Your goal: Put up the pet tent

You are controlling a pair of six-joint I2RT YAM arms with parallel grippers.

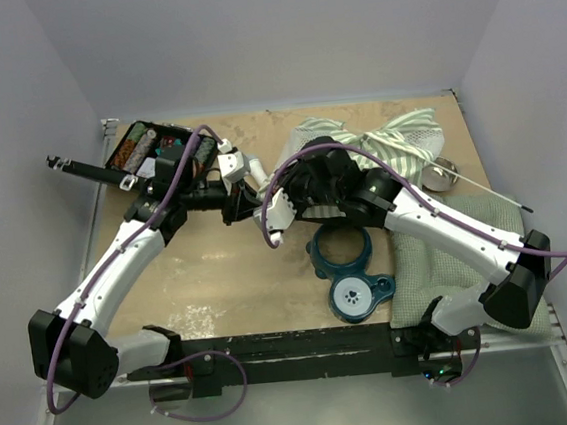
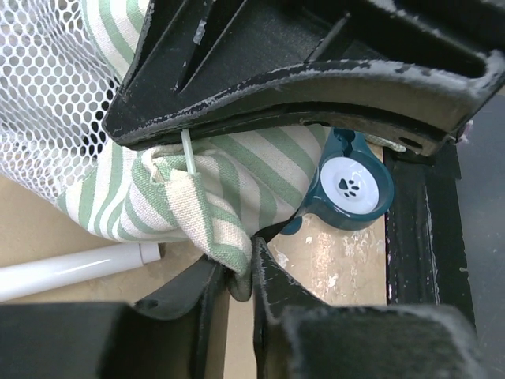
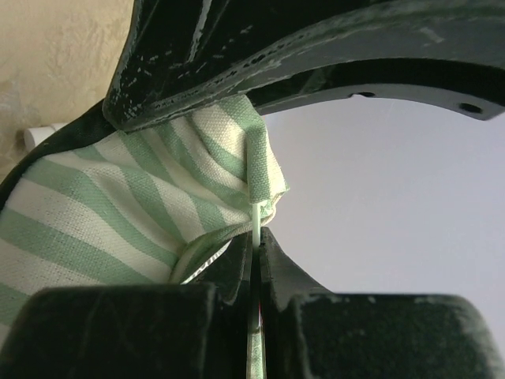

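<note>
Pinching a fold of the pet tent (image 1: 407,135), the left gripper (image 2: 241,286) is keeping its jaws nearly together, while the right gripper (image 3: 257,241) is pressing shut on a thin white pole (image 3: 257,212) at the fabric's edge. The tent is lying crumpled just beyond the teal bowl stand (image 1: 349,271), nearer the right arm.

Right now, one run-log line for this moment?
left gripper: pinching pet tent fabric | right gripper: shut on its pole | tent: crumpled, not up
</note>
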